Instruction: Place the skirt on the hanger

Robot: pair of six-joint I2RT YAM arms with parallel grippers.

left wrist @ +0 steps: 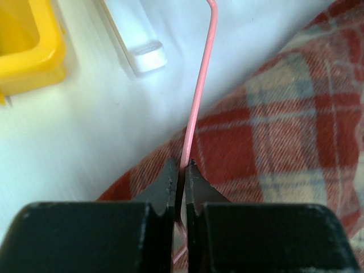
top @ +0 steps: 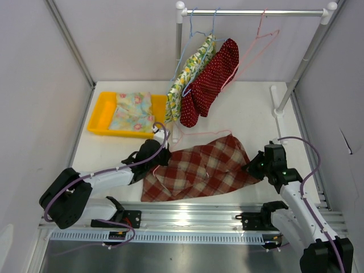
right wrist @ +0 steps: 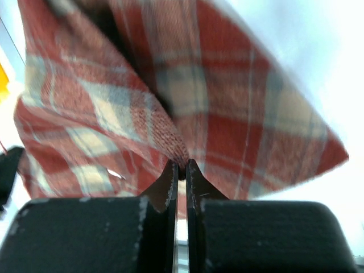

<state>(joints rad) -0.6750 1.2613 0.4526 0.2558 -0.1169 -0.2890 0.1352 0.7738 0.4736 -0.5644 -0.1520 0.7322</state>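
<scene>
A red and cream plaid skirt (top: 199, 168) lies on the white table between the two arms. A thin pink wire hanger (left wrist: 200, 85) lies with it; part of its wire (top: 196, 135) shows along the skirt's far edge. My left gripper (top: 158, 161) is at the skirt's left end, shut on the hanger wire (left wrist: 183, 165). My right gripper (top: 249, 166) is at the skirt's right edge, shut on a fold of the skirt (right wrist: 170, 136) and lifting it slightly.
A yellow tray (top: 101, 114) with a floral cloth (top: 133, 111) sits at the back left. A rack (top: 256, 11) at the back holds a floral garment (top: 187, 77), a red dotted garment (top: 213, 79) and an empty pink hanger (top: 259, 45). The rack's white foot (left wrist: 139, 42) lies near the left gripper.
</scene>
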